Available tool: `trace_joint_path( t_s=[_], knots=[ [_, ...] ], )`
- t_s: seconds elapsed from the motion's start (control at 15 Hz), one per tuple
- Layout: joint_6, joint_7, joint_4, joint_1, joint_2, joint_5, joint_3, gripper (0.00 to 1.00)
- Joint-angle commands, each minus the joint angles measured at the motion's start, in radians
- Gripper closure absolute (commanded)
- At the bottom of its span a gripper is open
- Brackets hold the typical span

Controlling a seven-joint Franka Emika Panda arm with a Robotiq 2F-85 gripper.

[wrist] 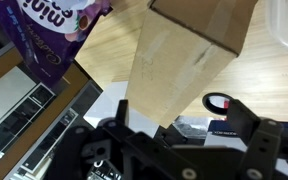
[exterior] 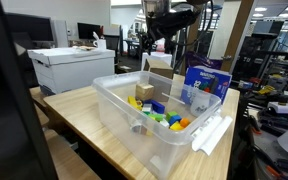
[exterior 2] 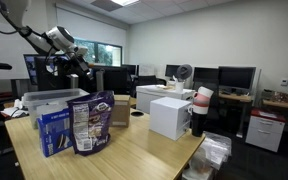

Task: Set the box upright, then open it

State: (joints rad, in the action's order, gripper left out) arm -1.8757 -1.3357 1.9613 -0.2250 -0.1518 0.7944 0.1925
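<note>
The box (wrist: pixel 189 55) — plain tan cardboard, unprinted, one face darker brown, the long side paler — lies on the wooden table (wrist: pixel 109 42), its near corner in from the table's edge; flaps appear closed.

Colour rundown, for anyone curious: the plain tan-brown cardboard box (wrist: pixel 184 70) has no print at all. In the wrist view one face is paler and the face above it is a darker brown, and it reads mid-brown in an exterior view (exterior 2: pixel 119 112). The light wooden table top (wrist: pixel 109 45) is pale honey with faint grain lines. The glossy purple snack bag (wrist: pixel 54 30) has white lettering. The blue printed carton (exterior: pixel 206 85) has white and purple patches on it. The clear plastic bin (exterior: pixel 117 112) is see-through with a whitish rim. The small plastic toys (exterior: pixel 169 117) inside it are yellow, green, blue and orange, next to a little tan block (exterior: pixel 144 92). The boxy white machine (exterior: pixel 72 68) is plain.
</note>
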Motion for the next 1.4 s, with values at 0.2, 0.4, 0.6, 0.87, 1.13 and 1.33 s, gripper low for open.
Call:
trace_joint_path(
  t_s=[0.2, 0.4, 0.6, 0.87, 1.13, 1.33],
  knots=[
    [0.029, -0.024, -0.006, -0.018, -0.013, 0.021, -0.008, 0.00],
    [0.050, -0.053, -0.016, -0.023, -0.038, 0.055, -0.012, 0.00],
    [0.057, -0.069, -0.030, -0.021, -0.071, 0.056, -0.016, 0.00],
    [0.028, -0.105, -0.059, -0.015, -0.120, 0.018, -0.026, 0.00],
    [0.034, -0.135, -0.084, -0.019, -0.153, 0.028, -0.040, 0.00],
    [0.048, -0.139, -0.091, -0.021, -0.164, 0.032, -0.051, 0.30]
  ],
)
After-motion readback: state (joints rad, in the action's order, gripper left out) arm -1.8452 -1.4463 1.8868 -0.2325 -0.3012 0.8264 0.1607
